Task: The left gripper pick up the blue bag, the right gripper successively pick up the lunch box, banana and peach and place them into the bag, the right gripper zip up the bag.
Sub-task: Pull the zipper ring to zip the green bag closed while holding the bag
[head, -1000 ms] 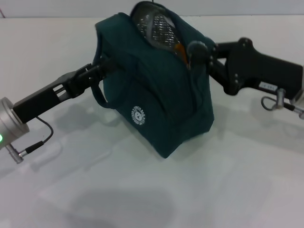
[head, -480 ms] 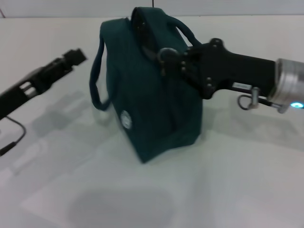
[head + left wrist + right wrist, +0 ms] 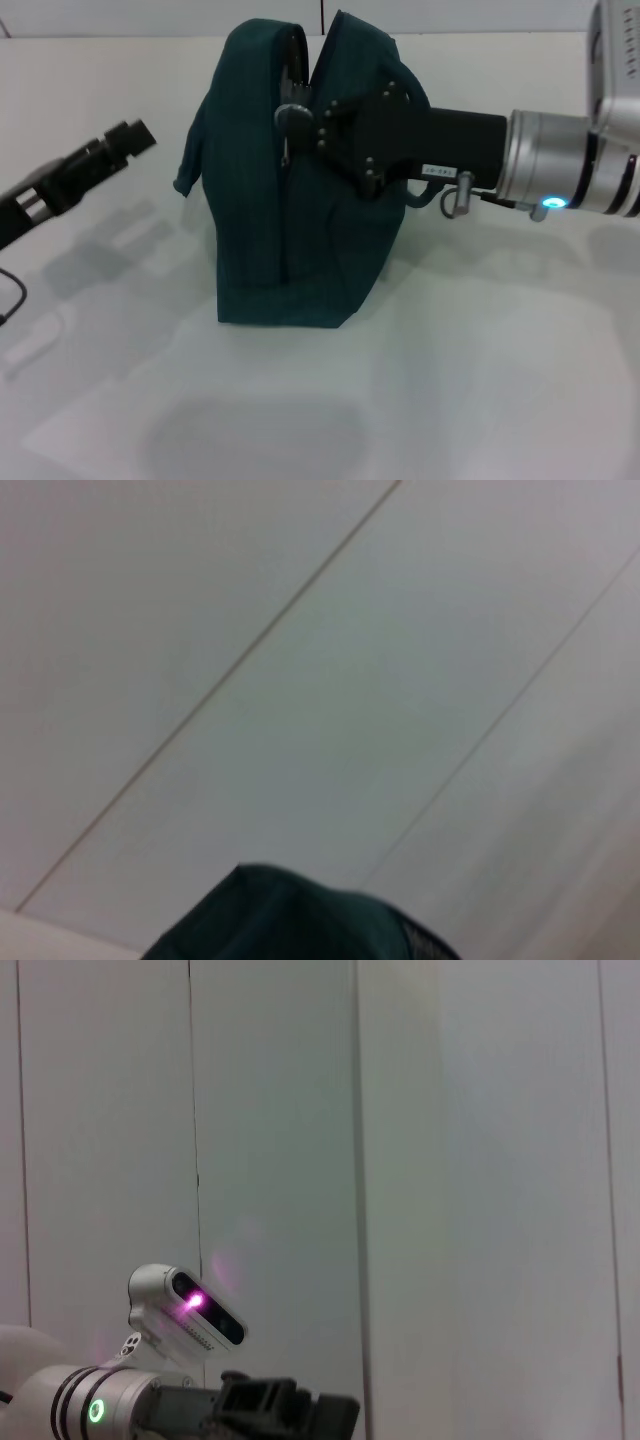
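The blue bag (image 3: 300, 230) stands upright mid-table, its top still partly open with some foil lining showing. My right gripper (image 3: 291, 116) reaches in from the right and sits at the near end of the top seam, shut on the zipper pull. My left gripper (image 3: 132, 136) hangs off to the left, clear of the bag and its drooping handle (image 3: 190, 170). A corner of the bag (image 3: 300, 920) shows in the left wrist view. The right wrist view catches the left gripper (image 3: 285, 1408) farther off. Lunch box, banana and peach are hidden.
The bag stands on a white table (image 3: 450, 380) that stretches all round it. A pale panelled wall (image 3: 450, 1160) fills the right wrist view. A cable (image 3: 12, 295) trails under the left arm at the left edge.
The right gripper slid left along the bag's top and the foil-lined opening partly closed. The bag swung upright. The left gripper pulled back left.
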### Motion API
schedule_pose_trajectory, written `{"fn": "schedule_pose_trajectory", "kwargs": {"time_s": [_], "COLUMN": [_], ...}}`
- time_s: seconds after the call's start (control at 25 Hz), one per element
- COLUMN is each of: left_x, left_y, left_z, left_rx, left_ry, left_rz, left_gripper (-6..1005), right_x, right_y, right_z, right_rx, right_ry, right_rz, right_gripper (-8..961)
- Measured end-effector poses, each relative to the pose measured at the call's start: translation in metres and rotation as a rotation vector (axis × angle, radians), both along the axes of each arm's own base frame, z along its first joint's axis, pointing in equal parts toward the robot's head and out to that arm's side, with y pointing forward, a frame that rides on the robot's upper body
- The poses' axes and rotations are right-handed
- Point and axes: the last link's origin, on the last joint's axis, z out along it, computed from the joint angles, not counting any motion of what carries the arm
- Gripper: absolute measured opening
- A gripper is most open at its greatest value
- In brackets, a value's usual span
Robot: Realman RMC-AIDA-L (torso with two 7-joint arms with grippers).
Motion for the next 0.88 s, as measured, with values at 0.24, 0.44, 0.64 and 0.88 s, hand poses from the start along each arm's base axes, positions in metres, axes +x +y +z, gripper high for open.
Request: {"fn": "schedule_pose_trajectory", "kwargs": {"time_s": [0.24,0.44,0.64,0.88], "left_x": [-0.004,-0.005,-0.002,0.004], "left_y": [-0.007,-0.009,-0.012,-0.009], "left_z": [-0.007,-0.011,-0.014,-0.021], "left_rx": [-0.084,-0.136,-0.197,-0.237], "left_ry": [0.085,0.086,0.08,0.087], "left_rz": [-0.021,-0.011,-0.022,-0.044], "left_gripper": [802,801,800,798], "right_x": [-0.003,-0.003,-0.004,-0.004], "right_y": [-0.003,-0.003,-0.003,-0.003], "right_z": [-0.007,-0.009,-0.009,-0.009], "right_rx": [0.002,0.002,0.002,0.002], "right_ry": [0.0,-0.007,-0.007,-0.008], "right_rz": [0.001,0.004,0.006,0.007], "right_gripper": [1,1,2,2]}}
